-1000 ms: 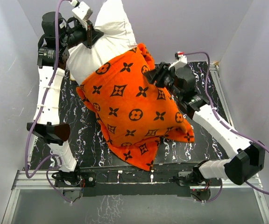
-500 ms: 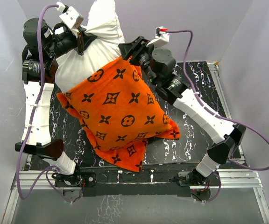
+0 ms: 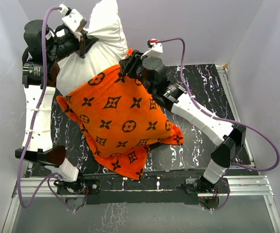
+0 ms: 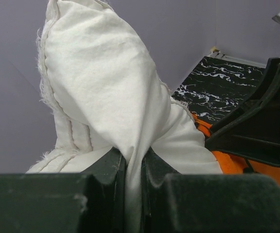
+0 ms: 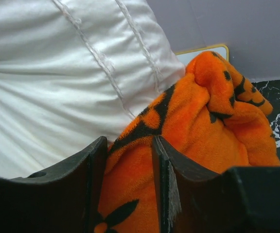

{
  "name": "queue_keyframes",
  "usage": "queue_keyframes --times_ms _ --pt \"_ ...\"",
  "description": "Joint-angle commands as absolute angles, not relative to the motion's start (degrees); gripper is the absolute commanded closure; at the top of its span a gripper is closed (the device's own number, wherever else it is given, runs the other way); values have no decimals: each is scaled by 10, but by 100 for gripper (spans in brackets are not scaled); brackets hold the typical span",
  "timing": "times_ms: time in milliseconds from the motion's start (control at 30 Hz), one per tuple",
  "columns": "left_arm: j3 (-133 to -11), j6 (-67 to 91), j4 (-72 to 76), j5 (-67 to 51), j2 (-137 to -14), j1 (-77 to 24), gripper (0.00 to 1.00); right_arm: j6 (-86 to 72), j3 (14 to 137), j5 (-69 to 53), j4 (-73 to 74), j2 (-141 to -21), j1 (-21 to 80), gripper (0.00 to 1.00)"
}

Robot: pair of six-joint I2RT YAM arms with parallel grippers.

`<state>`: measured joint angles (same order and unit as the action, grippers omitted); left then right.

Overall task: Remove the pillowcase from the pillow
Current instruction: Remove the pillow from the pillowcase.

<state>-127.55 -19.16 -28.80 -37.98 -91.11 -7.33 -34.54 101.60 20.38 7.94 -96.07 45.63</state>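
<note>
Left fingers [image 3: 83,46] almost closed, pinching bare white fabric of pillow [image 3: 103,34], which is held up at far left. Right fingers [image 3: 129,65] closing on top rim of pillowcase [image 3: 120,116], just beside exposed pillow. Pillowcase sheathes pillow's lower part; loose bottom end lies on counter [image 3: 203,87] near arm bases.

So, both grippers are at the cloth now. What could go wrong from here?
1. The left gripper pinches only a thin fold of the pillow, so it may slip out under pull.
2. The right gripper is still closing on just a small bunch of the pillowcase at its opening and could lose it.
3. Most of the pillow sits inside, so the pillowcase may drag it along.
</note>
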Motion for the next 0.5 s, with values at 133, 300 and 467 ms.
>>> queue_keyframes --times_ms 133,300,467 --pt "-1305 -230 -138 -376 -826 -75 100 -342 902 263 80 -930 453 66" --pt "-1300 -237 -133 -375 -817 -74 100 -365 835 267 74 -927 445 85" --pt "-1293 -261 -123 -358 -809 -75 100 -381 771 281 69 -915 434 92"
